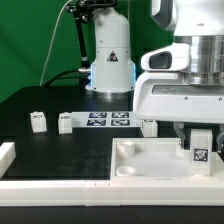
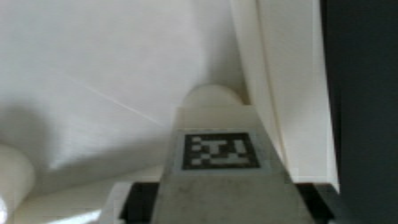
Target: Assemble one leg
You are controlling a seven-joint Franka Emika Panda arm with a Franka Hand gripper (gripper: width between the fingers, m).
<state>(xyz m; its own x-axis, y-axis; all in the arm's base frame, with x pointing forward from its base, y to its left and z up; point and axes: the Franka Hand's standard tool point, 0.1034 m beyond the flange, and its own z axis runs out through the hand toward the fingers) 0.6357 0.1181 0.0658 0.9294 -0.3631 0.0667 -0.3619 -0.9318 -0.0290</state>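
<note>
My gripper is shut on a leg, a small white post with a black-and-white tag on its face, and holds it upright over the near right part of the big white square tray. In the wrist view the leg fills the middle between my two dark fingers, its far end pointing at the tray's floor beside the tray's wall. Three more legs stand on the black table: one at the exterior view's left, one beside it, one by the tray's far edge.
The marker board lies on the table behind the tray. A white raised border runs along the table's left and front edges. The robot's base stands at the back.
</note>
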